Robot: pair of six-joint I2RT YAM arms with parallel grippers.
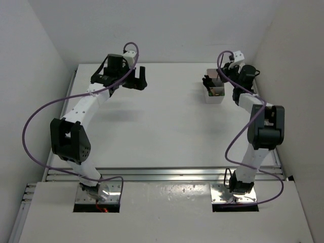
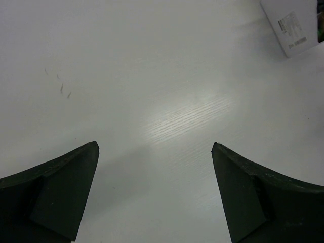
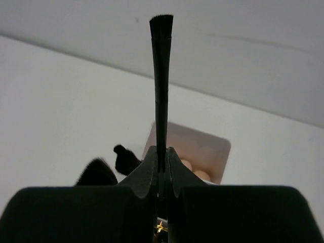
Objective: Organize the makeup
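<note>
My right gripper [image 3: 162,152] is shut on a thin black brush [image 3: 161,76], whose handle stands up between the fingers with the flat bristle tip on top. Behind it stands the translucent white box [image 3: 212,144], holding two beige sponges [image 3: 196,173]. Two dark brush heads [image 3: 97,173] show left of the box. In the top view the right gripper [image 1: 224,77] hovers over the box [image 1: 214,97] at the back right. My left gripper [image 1: 135,82] is open and empty at the back left, above bare table [image 2: 154,147].
A corner of the box with a printed label [image 2: 292,25] shows at the top right of the left wrist view. White walls close in the table at the back and sides. A metal rail [image 1: 162,173] runs along the near edge.
</note>
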